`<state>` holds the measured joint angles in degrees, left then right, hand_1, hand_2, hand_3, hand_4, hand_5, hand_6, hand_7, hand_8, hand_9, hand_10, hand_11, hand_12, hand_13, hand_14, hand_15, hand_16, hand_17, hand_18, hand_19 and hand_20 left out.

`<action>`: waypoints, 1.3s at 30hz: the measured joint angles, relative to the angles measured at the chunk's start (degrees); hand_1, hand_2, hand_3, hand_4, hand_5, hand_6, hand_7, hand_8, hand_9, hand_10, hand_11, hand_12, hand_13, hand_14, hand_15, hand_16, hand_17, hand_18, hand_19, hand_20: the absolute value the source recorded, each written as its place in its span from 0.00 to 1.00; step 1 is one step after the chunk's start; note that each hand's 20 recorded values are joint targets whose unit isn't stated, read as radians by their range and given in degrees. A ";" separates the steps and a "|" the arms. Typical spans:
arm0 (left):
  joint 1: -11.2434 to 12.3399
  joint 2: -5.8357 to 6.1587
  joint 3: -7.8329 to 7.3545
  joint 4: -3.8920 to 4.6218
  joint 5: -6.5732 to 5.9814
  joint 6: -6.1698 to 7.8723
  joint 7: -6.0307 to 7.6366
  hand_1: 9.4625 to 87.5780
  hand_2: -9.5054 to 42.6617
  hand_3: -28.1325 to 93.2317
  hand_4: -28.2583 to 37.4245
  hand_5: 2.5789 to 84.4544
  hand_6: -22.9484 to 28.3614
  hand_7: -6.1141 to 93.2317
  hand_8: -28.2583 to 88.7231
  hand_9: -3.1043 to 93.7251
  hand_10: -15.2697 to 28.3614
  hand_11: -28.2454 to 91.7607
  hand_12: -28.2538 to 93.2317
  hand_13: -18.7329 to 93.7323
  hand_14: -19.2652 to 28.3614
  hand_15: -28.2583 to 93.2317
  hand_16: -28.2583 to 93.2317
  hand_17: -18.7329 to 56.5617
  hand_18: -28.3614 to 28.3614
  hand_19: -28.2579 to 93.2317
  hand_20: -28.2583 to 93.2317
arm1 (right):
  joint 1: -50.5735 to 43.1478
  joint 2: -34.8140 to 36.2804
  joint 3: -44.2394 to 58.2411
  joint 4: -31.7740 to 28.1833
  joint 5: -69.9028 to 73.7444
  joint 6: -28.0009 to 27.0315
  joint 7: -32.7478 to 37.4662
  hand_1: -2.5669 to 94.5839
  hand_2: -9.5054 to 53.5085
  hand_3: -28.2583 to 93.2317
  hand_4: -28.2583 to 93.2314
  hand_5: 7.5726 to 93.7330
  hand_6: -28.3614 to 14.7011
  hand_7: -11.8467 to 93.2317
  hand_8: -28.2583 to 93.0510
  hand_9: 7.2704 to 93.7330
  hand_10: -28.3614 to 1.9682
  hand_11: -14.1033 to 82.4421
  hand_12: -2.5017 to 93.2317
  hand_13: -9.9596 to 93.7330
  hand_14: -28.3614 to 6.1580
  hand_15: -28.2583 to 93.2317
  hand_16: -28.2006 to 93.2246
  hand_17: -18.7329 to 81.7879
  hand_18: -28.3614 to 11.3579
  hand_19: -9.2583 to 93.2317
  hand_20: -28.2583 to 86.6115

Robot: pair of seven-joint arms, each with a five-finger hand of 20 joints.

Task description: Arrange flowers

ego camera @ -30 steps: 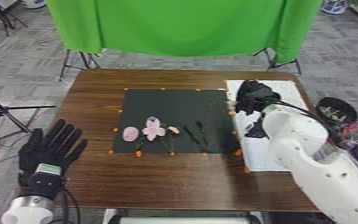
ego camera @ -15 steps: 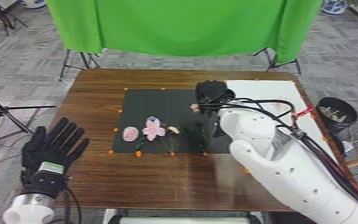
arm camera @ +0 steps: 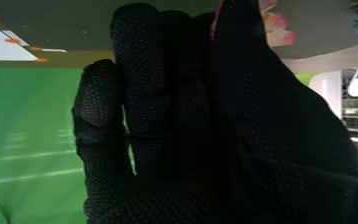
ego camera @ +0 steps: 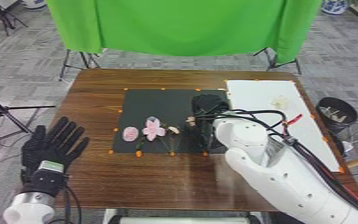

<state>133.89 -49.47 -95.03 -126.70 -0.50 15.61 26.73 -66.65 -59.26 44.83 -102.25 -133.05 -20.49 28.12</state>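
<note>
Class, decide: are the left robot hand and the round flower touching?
Apart. The head view shows table and black mat between left robot hand and round flower.

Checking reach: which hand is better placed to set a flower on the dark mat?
Likely right: the right hand is over the dark mat, near the pink flowers, and seems to hold a small pale flower. The left hand is open, left of the mat.

A green cloth [ego camera: 189, 27] hangs beyond the table [ego camera: 158, 182].
</note>
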 measured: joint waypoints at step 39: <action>-2.71 1.76 1.96 -0.01 0.98 -0.79 1.65 0.25 0.34 0.82 0.00 0.46 0.64 0.21 0.17 0.38 0.72 0.40 0.33 0.36 0.74 0.53 0.18 0.15 0.77 0.55 0.30 | 5.96 8.96 16.09 10.05 19.24 5.76 11.88 0.34 0.13 0.88 0.01 0.36 0.51 0.23 0.14 0.27 0.33 0.23 0.13 0.31 0.27 0.41 0.28 0.35 0.24 0.59 0.32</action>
<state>131.18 -47.71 -93.07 -126.72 0.49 14.83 28.38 -60.69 -50.31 60.93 -92.20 -113.81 -14.72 40.01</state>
